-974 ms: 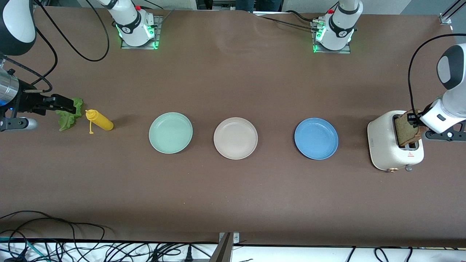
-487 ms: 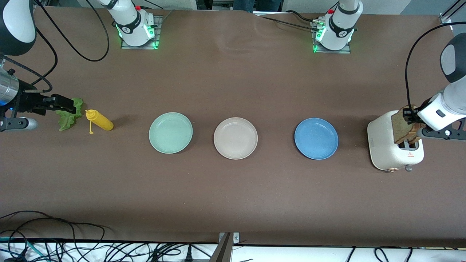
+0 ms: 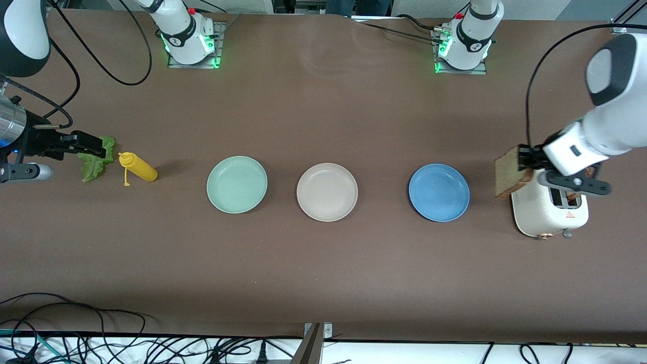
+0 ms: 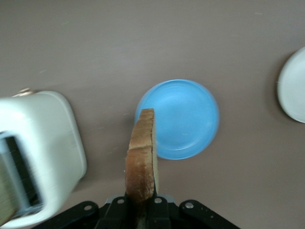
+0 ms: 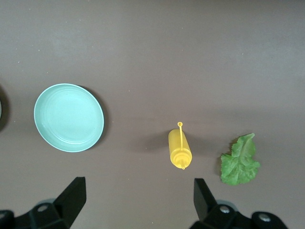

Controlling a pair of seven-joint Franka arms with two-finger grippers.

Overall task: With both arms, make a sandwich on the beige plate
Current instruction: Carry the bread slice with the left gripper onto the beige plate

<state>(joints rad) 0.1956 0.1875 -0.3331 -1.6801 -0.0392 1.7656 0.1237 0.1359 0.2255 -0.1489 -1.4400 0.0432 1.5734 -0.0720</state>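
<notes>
My left gripper point(image 3: 523, 159) is shut on a tan bread slice point(image 3: 507, 178) with a brown crust. It holds the slice on edge in the air, over the toaster's edge on the blue plate's side. In the left wrist view the slice point(image 4: 141, 157) stands up from the gripper point(image 4: 140, 204). The beige plate point(image 3: 327, 192) lies empty mid-table, and its rim shows in the left wrist view point(image 4: 293, 86). A green lettuce leaf point(image 3: 94, 162) lies at the right arm's end and also shows in the right wrist view point(image 5: 240, 161). My right gripper point(image 3: 93, 145) waits open and empty above it point(image 5: 138, 191).
A white toaster point(image 3: 548, 210) stands at the left arm's end, with something brown in its slot point(image 3: 572, 199). A blue plate point(image 3: 438, 192) and a mint-green plate point(image 3: 236, 184) flank the beige one. A yellow squeeze bottle point(image 3: 137, 168) lies beside the lettuce.
My left gripper has lifted the bread slice out of the toaster and carried it toward the blue plate. The right arm has not moved.
</notes>
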